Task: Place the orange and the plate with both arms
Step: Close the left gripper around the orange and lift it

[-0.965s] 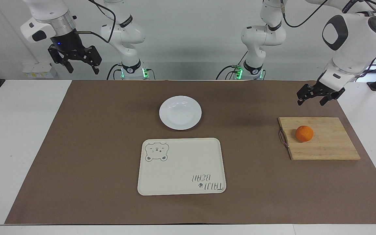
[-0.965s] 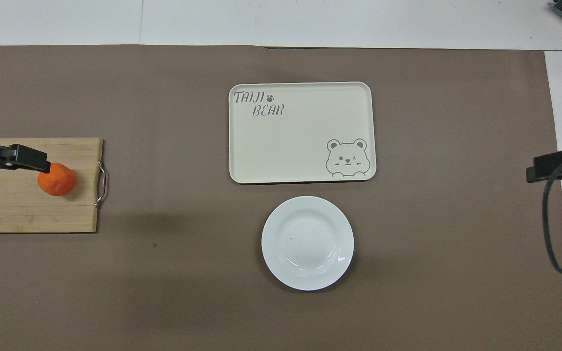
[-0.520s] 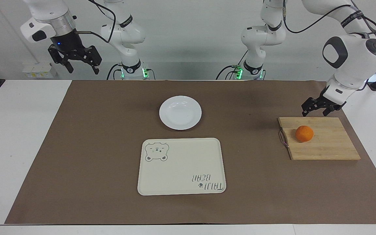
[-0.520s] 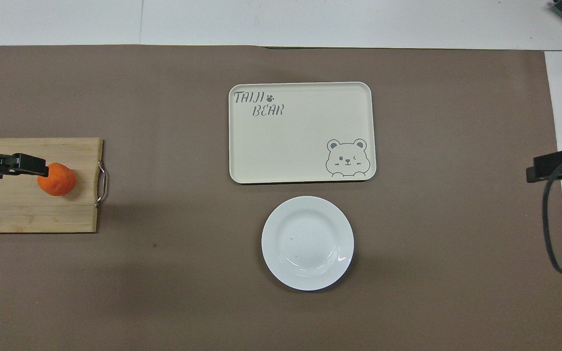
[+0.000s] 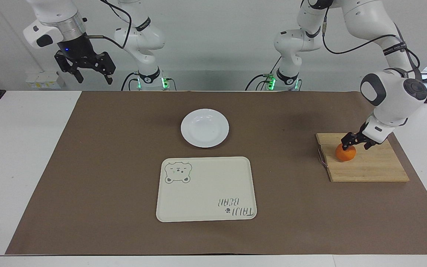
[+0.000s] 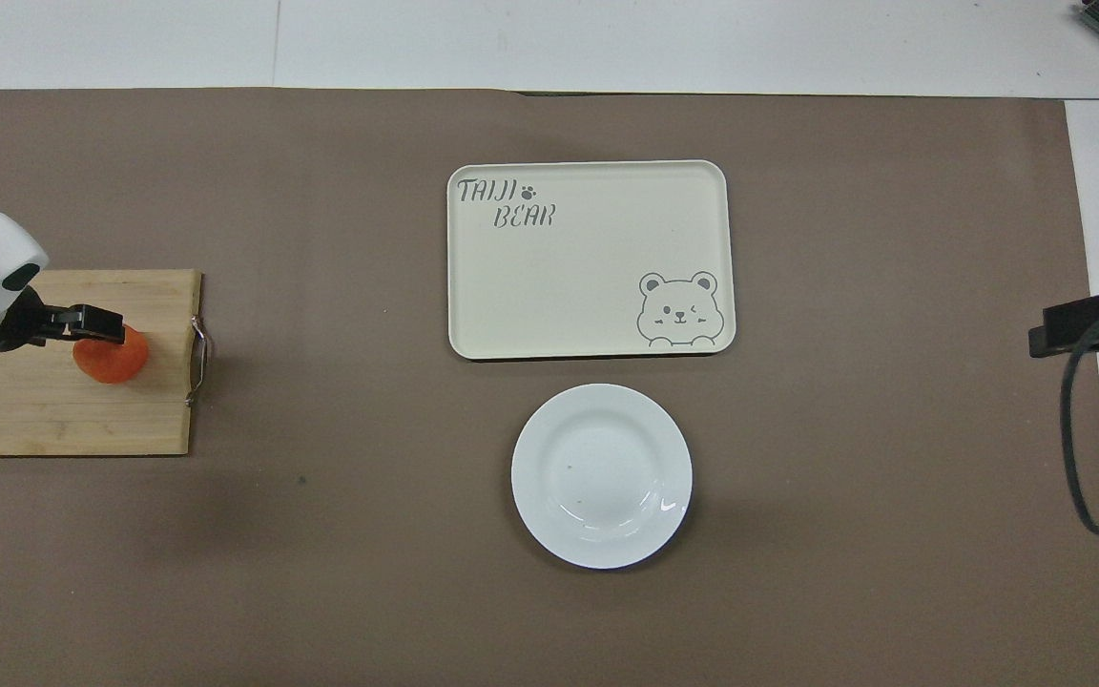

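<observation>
Now, your left pincer [image 5: 355, 142] is down at the orange [image 5: 346, 154], which sits on the wooden cutting board [image 5: 369, 167] at the left arm's end of the table [image 5: 20, 148]. Its fingers [image 5: 347, 141] stand spread apart, one over the orange's top on the side toward the middle of the table and the other just beside the fruit toward the table's edge; you cannot tell from either view whether a fingertip is touching the skin, and nothing is gripped. In the overhead view the black finger [image 6: 92, 322] covers the upper part of the orange [image 6: 115, 358]. The board lies flat on the brown mat [image 5: 124, 178], with its metal handle [image 5: 321, 156] turned toward the middle of the table. Your right pincer [image 5: 93, 76] hangs high in the air over the right arm's end of the table, up by the mat's edge there, released with its fingers apart and holding nothing; that arm waits. The plate [image 5: 205, 128] rests empty on the mat in the middle of the table, well apart from both pincers. Just beside it, farther from the robots, lies the cream tray [image 5: 206, 189] with the bear drawing and the lettering, also with nothing on it; plate and tray sit close together but do not touch.
</observation>
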`<state>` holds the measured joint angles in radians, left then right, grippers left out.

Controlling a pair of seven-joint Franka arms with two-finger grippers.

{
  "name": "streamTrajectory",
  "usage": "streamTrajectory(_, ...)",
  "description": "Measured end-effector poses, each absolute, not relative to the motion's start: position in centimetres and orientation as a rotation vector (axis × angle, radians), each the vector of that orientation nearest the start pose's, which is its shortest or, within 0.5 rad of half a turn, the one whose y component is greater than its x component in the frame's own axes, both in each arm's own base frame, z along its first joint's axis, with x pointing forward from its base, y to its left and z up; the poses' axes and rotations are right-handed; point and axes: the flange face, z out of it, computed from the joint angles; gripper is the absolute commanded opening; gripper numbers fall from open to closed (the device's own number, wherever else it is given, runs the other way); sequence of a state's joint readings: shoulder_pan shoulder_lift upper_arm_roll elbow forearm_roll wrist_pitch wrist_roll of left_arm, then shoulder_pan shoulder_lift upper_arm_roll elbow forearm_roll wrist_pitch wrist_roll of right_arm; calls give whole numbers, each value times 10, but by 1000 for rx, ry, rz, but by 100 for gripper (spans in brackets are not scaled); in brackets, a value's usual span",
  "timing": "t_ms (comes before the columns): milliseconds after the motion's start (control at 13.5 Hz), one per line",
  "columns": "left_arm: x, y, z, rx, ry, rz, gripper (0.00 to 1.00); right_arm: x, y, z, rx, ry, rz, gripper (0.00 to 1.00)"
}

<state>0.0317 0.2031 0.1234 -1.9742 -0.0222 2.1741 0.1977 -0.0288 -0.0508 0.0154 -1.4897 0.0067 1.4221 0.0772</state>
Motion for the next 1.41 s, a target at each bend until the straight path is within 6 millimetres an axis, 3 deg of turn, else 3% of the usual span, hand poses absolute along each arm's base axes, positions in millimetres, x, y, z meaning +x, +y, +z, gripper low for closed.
streamTrajectory(223,585,87,339,-3132,55,15,100,522,-6,677,-3133,141,27,100)
streamTrajectory(297,584,87,330,-3131,55,20,45,522,-6,677,-3133,141,27,100)
streamTrajectory(371,584,87,322,-3130,58,24,2,522,-6,677,-3133,141,27,100)
streamTrajectory(891,586,85,323,-3130,88,21,0,522,-6,677,-3133,141,27,100)
streamTrajectory(1114,591,81,351,-3136,100,22,0,522,-6,677,-3133,141,27,100)
streamTrajectory(1410,600,77,405,-3140,114,-3,0,522,-6,677,-3133,141,27,100)
